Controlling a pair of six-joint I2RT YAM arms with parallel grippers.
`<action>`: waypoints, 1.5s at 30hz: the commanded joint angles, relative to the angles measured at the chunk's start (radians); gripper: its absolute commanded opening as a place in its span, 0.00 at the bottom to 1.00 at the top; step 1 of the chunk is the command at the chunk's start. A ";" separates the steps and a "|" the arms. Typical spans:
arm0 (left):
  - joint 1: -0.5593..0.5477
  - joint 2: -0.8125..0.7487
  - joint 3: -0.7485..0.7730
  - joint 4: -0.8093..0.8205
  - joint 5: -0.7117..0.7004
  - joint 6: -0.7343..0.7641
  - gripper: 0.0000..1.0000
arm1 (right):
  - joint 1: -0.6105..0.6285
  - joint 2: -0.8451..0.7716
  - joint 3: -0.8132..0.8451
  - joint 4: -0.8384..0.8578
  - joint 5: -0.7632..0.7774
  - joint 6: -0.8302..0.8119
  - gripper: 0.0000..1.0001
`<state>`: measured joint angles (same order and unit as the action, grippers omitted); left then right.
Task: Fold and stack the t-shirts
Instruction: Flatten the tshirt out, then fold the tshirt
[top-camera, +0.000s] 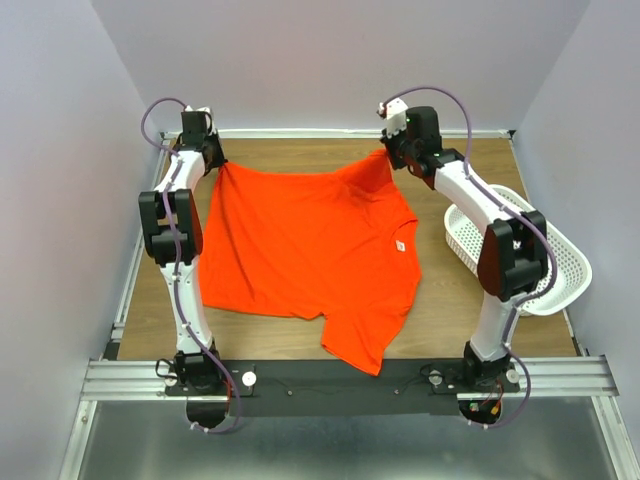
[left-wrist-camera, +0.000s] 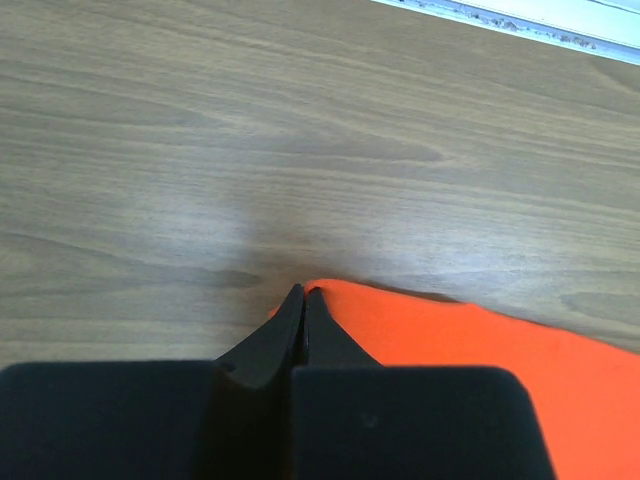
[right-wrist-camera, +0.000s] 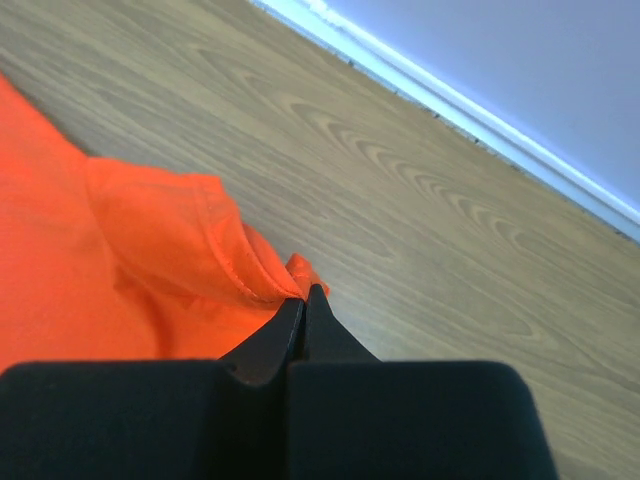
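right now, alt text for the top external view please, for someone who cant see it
An orange t-shirt lies spread on a wooden table, its far edge pinched at each end by the left gripper and the right gripper, both shut. A white perforated basket sits at the table's right side.

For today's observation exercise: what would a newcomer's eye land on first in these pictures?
The bright orange t-shirt spread across the wooden table stands out first. The left gripper and right gripper each pinch a far corner. A white basket sits at the table's right edge.
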<state>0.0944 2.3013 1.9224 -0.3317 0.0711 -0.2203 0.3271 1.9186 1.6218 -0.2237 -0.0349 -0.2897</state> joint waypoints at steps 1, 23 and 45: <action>0.010 -0.015 -0.011 0.009 0.016 0.006 0.00 | -0.005 -0.070 -0.017 0.052 0.007 0.001 0.01; 0.021 0.032 0.036 -0.001 -0.017 -0.011 0.00 | -0.005 0.028 0.039 0.052 -0.071 0.000 0.01; 0.030 0.109 0.164 -0.067 0.009 -0.007 0.00 | -0.005 0.017 0.032 0.052 -0.138 0.017 0.01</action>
<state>0.1078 2.4332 2.0941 -0.4072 0.0620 -0.2287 0.3252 2.0136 1.6836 -0.1810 -0.1169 -0.2813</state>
